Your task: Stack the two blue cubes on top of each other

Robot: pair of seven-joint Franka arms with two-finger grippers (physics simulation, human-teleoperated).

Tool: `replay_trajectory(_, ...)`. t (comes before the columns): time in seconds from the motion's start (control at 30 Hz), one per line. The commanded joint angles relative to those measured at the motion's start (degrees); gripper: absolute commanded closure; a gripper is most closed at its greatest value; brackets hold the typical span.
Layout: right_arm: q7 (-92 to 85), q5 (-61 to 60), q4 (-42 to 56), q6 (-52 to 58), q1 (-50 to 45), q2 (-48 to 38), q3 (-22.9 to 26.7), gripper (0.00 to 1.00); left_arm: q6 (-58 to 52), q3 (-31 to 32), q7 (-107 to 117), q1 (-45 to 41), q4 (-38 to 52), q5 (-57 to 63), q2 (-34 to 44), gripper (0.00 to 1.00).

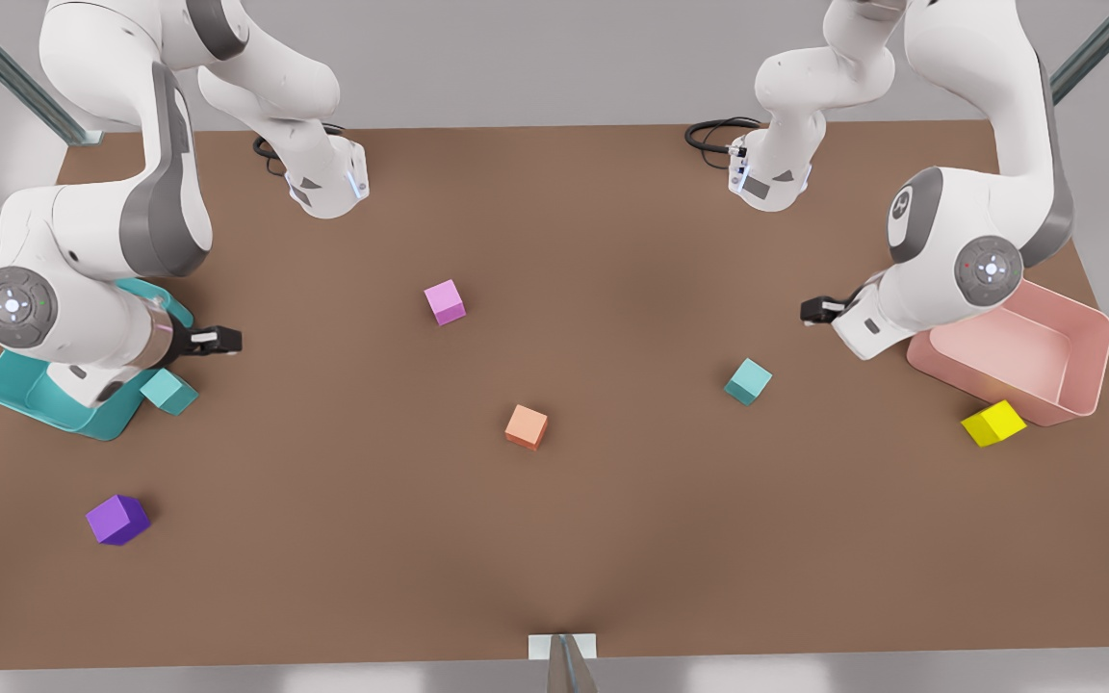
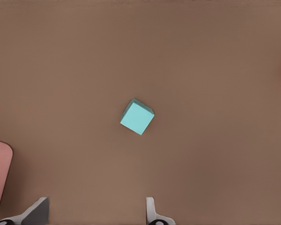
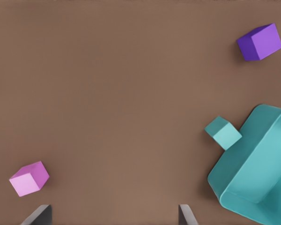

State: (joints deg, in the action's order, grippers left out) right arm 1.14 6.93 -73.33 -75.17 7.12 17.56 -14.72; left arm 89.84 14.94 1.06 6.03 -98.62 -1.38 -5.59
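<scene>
One blue cube (image 1: 748, 381) lies on the brown table toward the front view's right; it also sits in the middle of the left wrist view (image 2: 137, 116). My left gripper (image 1: 810, 311) hovers above and behind it, open (image 2: 93, 211), holding nothing. The other blue cube (image 1: 169, 391) rests against the teal bin (image 1: 102, 419) on the front view's left, and appears beside that bin in the right wrist view (image 3: 223, 132). My right gripper (image 1: 222, 340) hangs just above and behind this cube, open (image 3: 112, 214) and empty.
A pink cube (image 1: 445, 301) and an orange cube (image 1: 526, 426) lie mid-table. A purple cube (image 1: 117, 520) sits near the front left, a yellow cube (image 1: 993, 423) by the pink bin (image 1: 997, 385) on the right.
</scene>
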Motion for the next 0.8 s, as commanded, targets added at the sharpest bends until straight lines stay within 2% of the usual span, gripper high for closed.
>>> replay_trajectory(0.0, 0.36, 0.01, 0.03, -1.20, 0.00, -0.07, -0.05, 0.00, 0.07, 0.09, 0.52, 0.04, 0.71, 0.15, 0.06, 0.00)
replay_trajectory(0.1, -0.52, 0.10, -0.50, -0.59, 0.00, 0.02, 0.04, 0.00, -1.24, 0.09, 0.61, -0.05, 0.97, 0.15, -0.21, 0.00)
replay_trajectory(0.13, -11.04, 0.18, -2.08, -1.55, 0.79, 2.21, 0.30, 0.00, -1.24, 0.00, 0.52, 0.04, 1.15, 0.15, -0.47, 0.00)
replay_trajectory(0.2, -33.72, 6.16, -2.26, -9.28, 1.23, 4.85, 0.30, 0.00, -1.24, 0.00, 0.70, 0.04, 1.15, 0.15, -0.91, 0.00)
replay_trajectory(0.23, -43.11, 6.25, -2.35, -13.24, 4.48, 8.00, 0.30, 0.00, -1.24, 0.09, 1.92, -0.05, 1.15, 0.15, -0.91, 0.00)
replay_trajectory(0.33, -60.11, 7.39, -9.81, -29.32, 10.29, 9.69, 0.30, 0.00, -1.33, 0.00, 2.28, 0.56, 1.15, 0.32, -2.58, 0.00)
replay_trajectory(0.4, -63.00, 7.57, -11.22, -31.79, 10.81, 9.60, 0.30, 0.00, -1.33, 0.00, 2.37, 0.56, 1.33, 0.32, -2.58, 0.00)
replay_trajectory(0.5, -76.98, 4.41, -14.47, -36.62, 14.50, 9.68, 0.04, 0.00, -1.77, 0.09, 8.00, 0.47, 1.33, 0.32, -2.49, 0.00)
replay_trajectory(0.67, -79.27, 4.40, -19.22, -43.48, 16.79, 9.42, 0.04, 0.00, -1.77, 0.09, 7.82, 0.39, 1.33, 0.15, -2.58, 0.00)
replay_trajectory(0.77, -81.73, 4.40, -25.81, -47.26, 18.64, 6.79, -0.05, 0.00, -1.77, 0.09, 7.73, 0.39, 1.33, 0.15, -2.93, 0.00)
